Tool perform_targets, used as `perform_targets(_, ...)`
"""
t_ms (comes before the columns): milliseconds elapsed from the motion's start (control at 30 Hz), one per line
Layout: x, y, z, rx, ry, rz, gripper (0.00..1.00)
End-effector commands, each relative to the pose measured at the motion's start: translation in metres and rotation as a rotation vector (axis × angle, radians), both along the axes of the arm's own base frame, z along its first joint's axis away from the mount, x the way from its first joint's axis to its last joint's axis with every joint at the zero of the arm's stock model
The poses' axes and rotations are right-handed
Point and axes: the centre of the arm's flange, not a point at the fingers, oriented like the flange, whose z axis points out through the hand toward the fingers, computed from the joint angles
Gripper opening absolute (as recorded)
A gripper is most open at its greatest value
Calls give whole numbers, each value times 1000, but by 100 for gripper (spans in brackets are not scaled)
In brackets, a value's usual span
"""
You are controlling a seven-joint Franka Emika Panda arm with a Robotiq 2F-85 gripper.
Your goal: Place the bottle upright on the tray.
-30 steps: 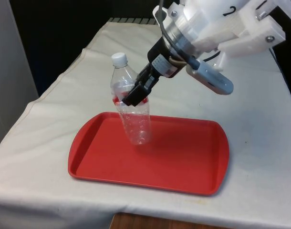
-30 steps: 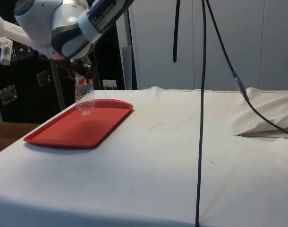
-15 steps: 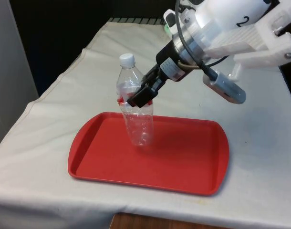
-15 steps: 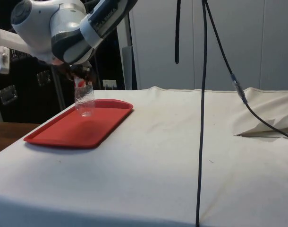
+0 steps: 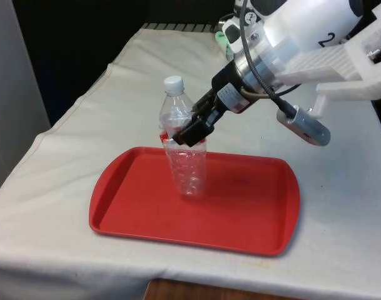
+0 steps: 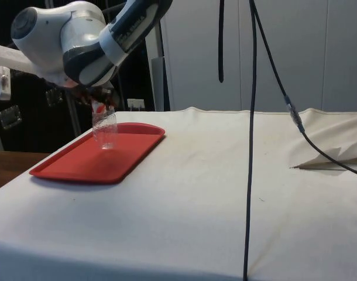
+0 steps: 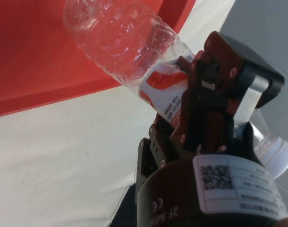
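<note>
Bottle: a clear plastic bottle (image 5: 185, 150) with a white cap and a red-and-white label band around its middle; it stands nearly upright, leaning only slightly, with its base down on the tray.
Bottle position: over the tray's middle-left part in the front view, closer to the far rim than to the near rim; in the side view the bottle (image 6: 105, 130) sits toward the tray's far end.
Base contact: the base appears to touch the tray floor, though the clear plastic makes it hard to be sure whether it rests fully flat.
Tray: a red rectangular tray (image 5: 253, 225) with rounded corners and a low raised rim, lying flat on the cloth; in the side view the tray (image 6: 79, 167) lies near the table's left edge.
Gripper: the black gripper (image 5: 192, 128) comes in from the front view's right, slanting down toward the bottle, and is clamped on the bottle at the label band.
Fingers: in the wrist view the gripper (image 7: 184, 101) has its fingers pressed against the label on both sides, with the ribbed lower body of the bottle (image 7: 120, 42) reaching out over the red tray.
Arm: the white arm (image 5: 303, 37) reaches over the table's far right part in the front view; in the side view it hangs above the tray.
Table: a white cloth (image 5: 78, 144) covers it, with a black cable (image 6: 250, 146) hanging down in the side view.
</note>
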Motion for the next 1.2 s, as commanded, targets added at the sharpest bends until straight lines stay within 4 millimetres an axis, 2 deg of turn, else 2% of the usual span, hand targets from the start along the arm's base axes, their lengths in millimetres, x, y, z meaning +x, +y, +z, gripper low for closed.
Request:
perform_targets(0,0,0,-1,-1,1,0,15)
perform_targets(467,3,8,-14,-14,5,2,15)
perform_targets(1167,0,18,-17,-48,18,2,15)
